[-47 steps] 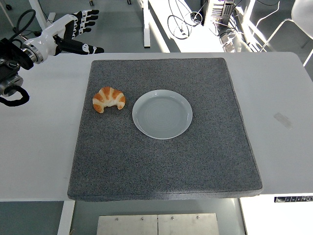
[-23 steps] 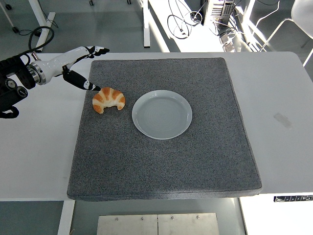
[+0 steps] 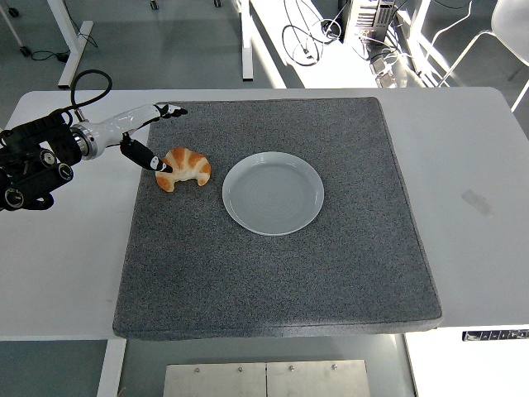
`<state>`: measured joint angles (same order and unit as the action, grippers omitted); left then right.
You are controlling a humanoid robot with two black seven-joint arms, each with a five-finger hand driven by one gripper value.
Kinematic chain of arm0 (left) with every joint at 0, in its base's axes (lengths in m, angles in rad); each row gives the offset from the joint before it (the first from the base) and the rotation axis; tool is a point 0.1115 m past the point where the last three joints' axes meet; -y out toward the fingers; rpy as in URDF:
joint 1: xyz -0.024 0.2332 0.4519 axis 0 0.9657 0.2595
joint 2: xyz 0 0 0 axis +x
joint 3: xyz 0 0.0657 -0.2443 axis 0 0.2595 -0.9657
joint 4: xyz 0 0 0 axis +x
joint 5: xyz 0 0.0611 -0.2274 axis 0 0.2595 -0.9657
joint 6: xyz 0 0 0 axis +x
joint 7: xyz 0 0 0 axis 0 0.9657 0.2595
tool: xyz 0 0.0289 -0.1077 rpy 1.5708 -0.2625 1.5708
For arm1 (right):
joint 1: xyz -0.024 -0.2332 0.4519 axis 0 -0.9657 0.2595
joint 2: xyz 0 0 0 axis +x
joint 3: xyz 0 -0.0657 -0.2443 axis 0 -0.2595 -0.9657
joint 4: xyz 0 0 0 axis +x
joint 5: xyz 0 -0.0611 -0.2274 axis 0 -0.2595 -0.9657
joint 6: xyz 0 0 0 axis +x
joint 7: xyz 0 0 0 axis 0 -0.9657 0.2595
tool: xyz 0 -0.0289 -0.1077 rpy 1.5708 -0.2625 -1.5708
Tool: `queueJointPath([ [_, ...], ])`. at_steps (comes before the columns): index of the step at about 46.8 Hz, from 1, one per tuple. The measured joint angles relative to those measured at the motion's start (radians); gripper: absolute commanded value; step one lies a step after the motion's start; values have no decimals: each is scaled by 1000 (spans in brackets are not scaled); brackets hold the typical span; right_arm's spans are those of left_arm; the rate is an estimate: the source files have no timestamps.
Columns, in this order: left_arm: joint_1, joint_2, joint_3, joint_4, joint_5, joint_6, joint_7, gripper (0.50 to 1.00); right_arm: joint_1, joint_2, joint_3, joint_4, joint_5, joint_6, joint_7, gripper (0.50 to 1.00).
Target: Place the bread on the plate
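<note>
A golden croissant [image 3: 185, 168] lies on the grey mat [image 3: 273, 273], just left of a round white plate [image 3: 273, 193]. My left hand [image 3: 155, 136] reaches in from the left edge and hangs at the croissant's left end. Its fingers are spread: the thumb tip [image 3: 163, 169] touches or nearly touches the bread's left side, while the other fingers [image 3: 171, 110] point right, behind the croissant and apart from it. Nothing is held. The plate holds nothing. My right arm is out of view.
The mat covers most of the white table [image 3: 471, 165]. Behind the table's far edge are desk legs, cables and a chair on the floor.
My left hand came down and forward from the table's far left corner to the croissant's left side. The croissant and plate stayed put.
</note>
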<state>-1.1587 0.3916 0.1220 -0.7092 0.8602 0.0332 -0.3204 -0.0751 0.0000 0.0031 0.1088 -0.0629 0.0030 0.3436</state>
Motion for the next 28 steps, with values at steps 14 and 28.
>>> queueJointPath([
  [14, -5, -27, 10, 0, 19, 2, 0, 978, 0, 0, 0, 0, 0, 0, 0, 1000],
  [28, 6, -31, 61, 18, 30, 34, 3, 975, 0, 0, 0, 0, 0, 0, 0, 1000],
])
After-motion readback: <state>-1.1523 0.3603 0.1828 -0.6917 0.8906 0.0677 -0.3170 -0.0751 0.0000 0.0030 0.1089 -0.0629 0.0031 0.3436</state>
